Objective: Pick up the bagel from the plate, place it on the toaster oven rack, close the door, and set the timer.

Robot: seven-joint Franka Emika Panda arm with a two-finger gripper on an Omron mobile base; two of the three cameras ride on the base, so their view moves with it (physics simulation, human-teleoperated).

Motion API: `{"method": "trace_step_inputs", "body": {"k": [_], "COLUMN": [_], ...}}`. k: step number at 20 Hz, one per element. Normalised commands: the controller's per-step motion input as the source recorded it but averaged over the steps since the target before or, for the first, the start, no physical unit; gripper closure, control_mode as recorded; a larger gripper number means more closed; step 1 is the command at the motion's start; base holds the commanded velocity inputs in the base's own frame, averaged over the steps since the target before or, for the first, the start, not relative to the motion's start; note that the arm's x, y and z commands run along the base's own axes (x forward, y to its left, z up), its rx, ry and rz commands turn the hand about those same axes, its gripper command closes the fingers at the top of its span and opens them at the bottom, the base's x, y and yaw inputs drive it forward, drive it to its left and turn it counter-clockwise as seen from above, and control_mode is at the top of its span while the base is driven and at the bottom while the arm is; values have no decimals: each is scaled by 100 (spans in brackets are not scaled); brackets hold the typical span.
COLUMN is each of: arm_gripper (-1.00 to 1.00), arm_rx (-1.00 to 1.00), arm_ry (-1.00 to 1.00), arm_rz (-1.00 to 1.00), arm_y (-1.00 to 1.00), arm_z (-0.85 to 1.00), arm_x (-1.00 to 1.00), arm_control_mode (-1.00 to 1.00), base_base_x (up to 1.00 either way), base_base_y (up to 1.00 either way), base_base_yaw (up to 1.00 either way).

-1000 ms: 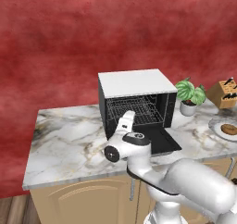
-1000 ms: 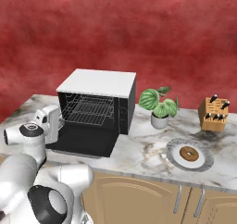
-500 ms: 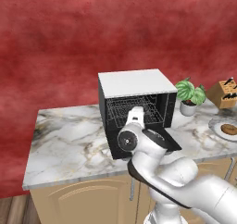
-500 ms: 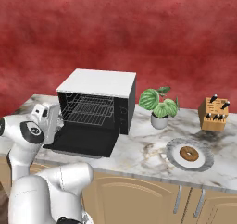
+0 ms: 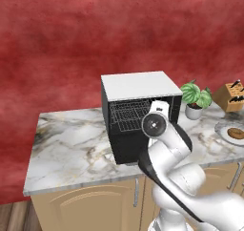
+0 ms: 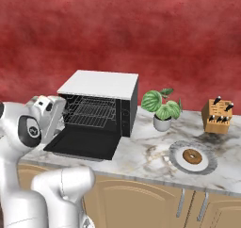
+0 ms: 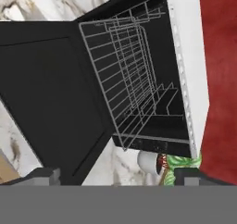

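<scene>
The bagel (image 6: 191, 156) is a brown ring lying on the pale plate (image 6: 207, 165), far right on the counter; both also sit at the right edge of the left base view, bagel (image 5: 236, 133) on plate (image 5: 222, 128). The black toaster oven (image 6: 129, 111) with its white top stands open. Its door (image 6: 84, 142) lies flat toward me and the wire rack (image 6: 92, 115) is bare. My gripper (image 6: 55, 119) hovers open and holds nothing, by the door's left side. In the hand view the gripper (image 7: 115, 177) looks across the door (image 7: 46, 93) at the rack (image 7: 134, 79).
A potted green plant (image 6: 162, 110) stands just right of the oven, between it and the plate. A wooden knife block (image 6: 217, 116) is at the back right. Bare marble counter (image 5: 71, 144) stretches left of the oven. A red wall runs behind.
The jaws have gone from shut to wide open. The hand has lifted a little beside the open door and the elbow has swung in front of the oven.
</scene>
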Motion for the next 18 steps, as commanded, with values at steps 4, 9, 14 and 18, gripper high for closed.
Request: {"method": "trace_step_inputs", "body": {"k": [4,9,14,18], "arm_gripper": [-100,-100,-100,-100], "arm_rx": [16,12,3,1], "arm_ry": [17,16,4,1], "arm_rz": [-28,-37,-40,-38], "arm_y": [-61,-72,-72,-77], "arm_z": [67,35,1,0], "arm_x": [2,19,24,26], "arm_control_mode": [-100,-100,-100,-100], "base_base_x": [0,0,0,0], "base_base_y": [0,0,0,0], "base_base_yaw": [0,0,0,0]}}
